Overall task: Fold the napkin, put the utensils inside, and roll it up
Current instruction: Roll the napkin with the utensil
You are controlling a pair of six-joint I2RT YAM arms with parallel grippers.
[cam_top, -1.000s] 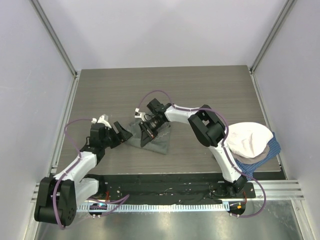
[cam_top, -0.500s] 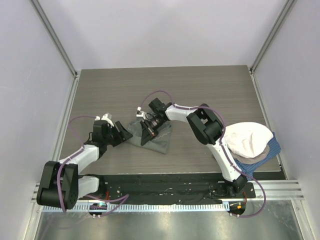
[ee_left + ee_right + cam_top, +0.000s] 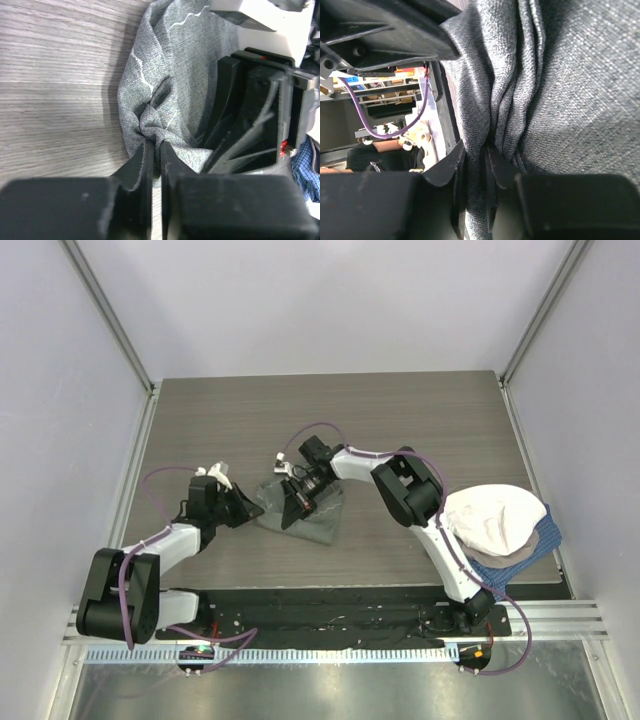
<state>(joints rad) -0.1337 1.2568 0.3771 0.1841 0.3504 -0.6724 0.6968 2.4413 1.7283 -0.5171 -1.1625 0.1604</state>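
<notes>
The napkin (image 3: 570, 90) fills most of this view. It is grey and soft, with long folds and creases running from top to bottom. At the bottom, the right gripper (image 3: 474, 155) has its two black fingers (image 3: 452, 167) very close together. A thin fold of the napkin is squeezed between them. At the top left, a big black machine part (image 3: 385, 35) sits right against the edge of the cloth. Below it hangs a purple wire (image 3: 395, 131) in a loop. Far behind are some blurry shelves (image 3: 375, 95) and someone in a dark shirt (image 3: 365, 157).
</notes>
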